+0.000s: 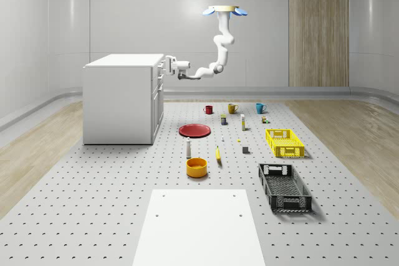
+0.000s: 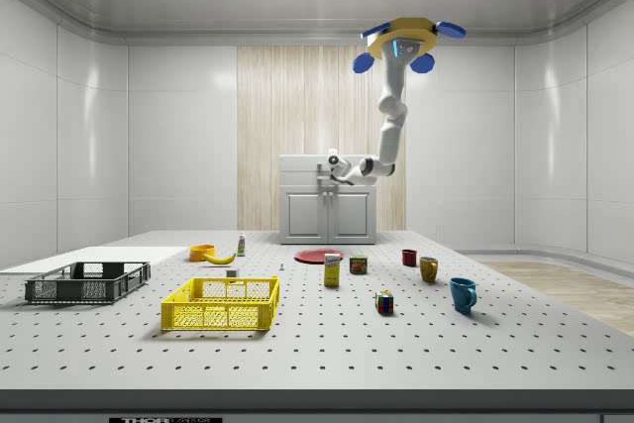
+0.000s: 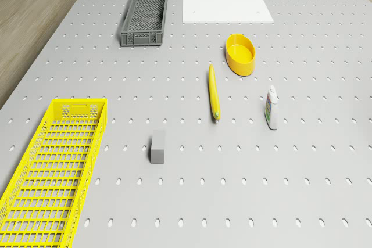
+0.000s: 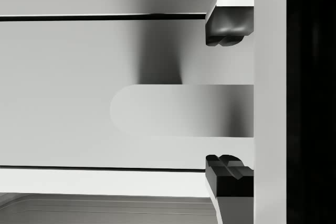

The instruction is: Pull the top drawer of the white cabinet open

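The white cabinet (image 1: 118, 101) stands on the perforated table at the whole-scene view's left; in the side view the cabinet (image 2: 327, 210) faces the camera from the back. The drone (image 1: 224, 10) hovers high above the table, off the cabinet's drawer side. Its arm bends down and across to the top drawer, where the gripper (image 1: 167, 65) sits at the drawer front. In the wrist view the drawer front (image 4: 63, 93) is very close. The gripper (image 4: 228, 100) is open, with the rounded handle (image 4: 178, 111) between its two dark pads (image 4: 226, 27) and a gap on each side.
On the table in front of the cabinet lie a red plate (image 1: 195, 130), an orange bowl (image 1: 196, 167), a banana (image 3: 214, 92), a small bottle (image 3: 271, 107) and a grey block (image 3: 157, 146). A yellow crate (image 1: 285, 142), a black crate (image 1: 284, 186) and a white mat (image 1: 199, 228) lie further out.
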Controlling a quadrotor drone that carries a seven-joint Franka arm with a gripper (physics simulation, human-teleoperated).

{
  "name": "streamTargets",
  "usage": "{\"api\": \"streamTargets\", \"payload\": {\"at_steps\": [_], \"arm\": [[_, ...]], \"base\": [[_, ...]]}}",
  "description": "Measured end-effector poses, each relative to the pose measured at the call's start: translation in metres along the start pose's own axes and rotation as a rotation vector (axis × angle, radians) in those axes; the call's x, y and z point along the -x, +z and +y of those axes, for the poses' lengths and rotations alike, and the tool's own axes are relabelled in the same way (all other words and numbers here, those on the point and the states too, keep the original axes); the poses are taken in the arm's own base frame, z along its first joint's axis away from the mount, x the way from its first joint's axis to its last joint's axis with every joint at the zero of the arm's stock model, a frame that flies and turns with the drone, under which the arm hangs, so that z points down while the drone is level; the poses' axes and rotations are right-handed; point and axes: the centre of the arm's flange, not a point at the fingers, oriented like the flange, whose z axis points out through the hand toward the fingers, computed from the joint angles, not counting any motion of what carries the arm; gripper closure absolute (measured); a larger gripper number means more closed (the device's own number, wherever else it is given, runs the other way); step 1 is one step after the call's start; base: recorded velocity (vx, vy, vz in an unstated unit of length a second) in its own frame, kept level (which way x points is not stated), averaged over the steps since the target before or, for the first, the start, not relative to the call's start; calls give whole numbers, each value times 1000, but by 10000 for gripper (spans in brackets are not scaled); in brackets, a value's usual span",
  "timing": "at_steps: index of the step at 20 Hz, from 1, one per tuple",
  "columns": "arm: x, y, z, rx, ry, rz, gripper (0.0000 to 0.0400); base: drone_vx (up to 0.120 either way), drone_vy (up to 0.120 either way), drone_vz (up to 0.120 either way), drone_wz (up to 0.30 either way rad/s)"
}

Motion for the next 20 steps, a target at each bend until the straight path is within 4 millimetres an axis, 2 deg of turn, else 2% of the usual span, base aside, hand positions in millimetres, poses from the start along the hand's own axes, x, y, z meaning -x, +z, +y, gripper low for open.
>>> {"api": "streamTargets", "payload": {"at_steps": [20], "arm": [[0, -1, 0, -1, 0, 1, 95]], "base": [[0, 0, 0, 0]]}}
